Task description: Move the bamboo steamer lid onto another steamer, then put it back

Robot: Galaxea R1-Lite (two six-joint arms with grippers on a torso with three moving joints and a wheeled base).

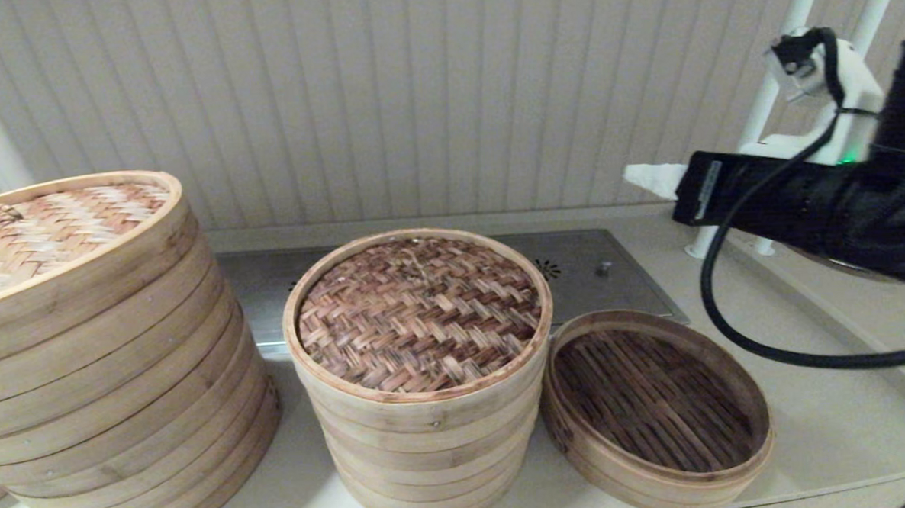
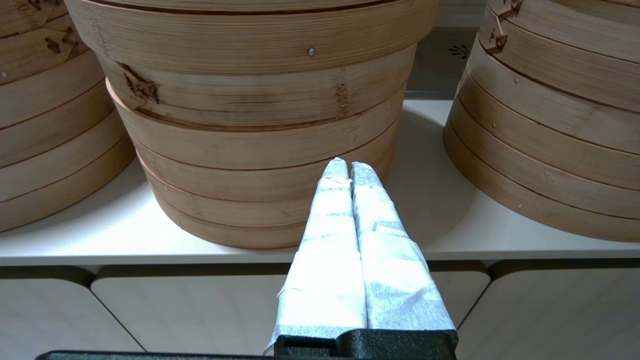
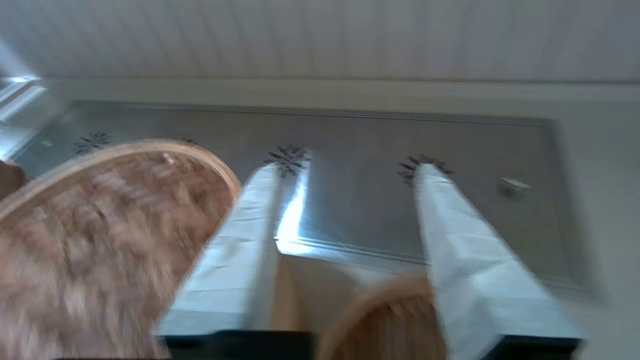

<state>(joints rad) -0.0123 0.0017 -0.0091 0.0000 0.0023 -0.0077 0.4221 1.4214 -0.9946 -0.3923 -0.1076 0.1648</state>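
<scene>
Counter: pale countertop [image 1: 849, 420] with a steel inset panel [image 1: 598, 267] at the back
Left: big wide steamer stack [image 1: 115, 391]
Middle: tiered steamer stack [image 1: 431, 453]
Right: shallow steamer tray [image 1: 657, 398], just beside the middle stack

Two lids [image 1: 421, 312] – two stacks [image 1: 431, 453], one tray [image 1: 657, 398]

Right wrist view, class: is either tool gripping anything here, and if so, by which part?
Nothing is held. The right tool is open in the air to the right of the dark brown woven round bamboo lid; the left tool is shut on nothing.
</scene>
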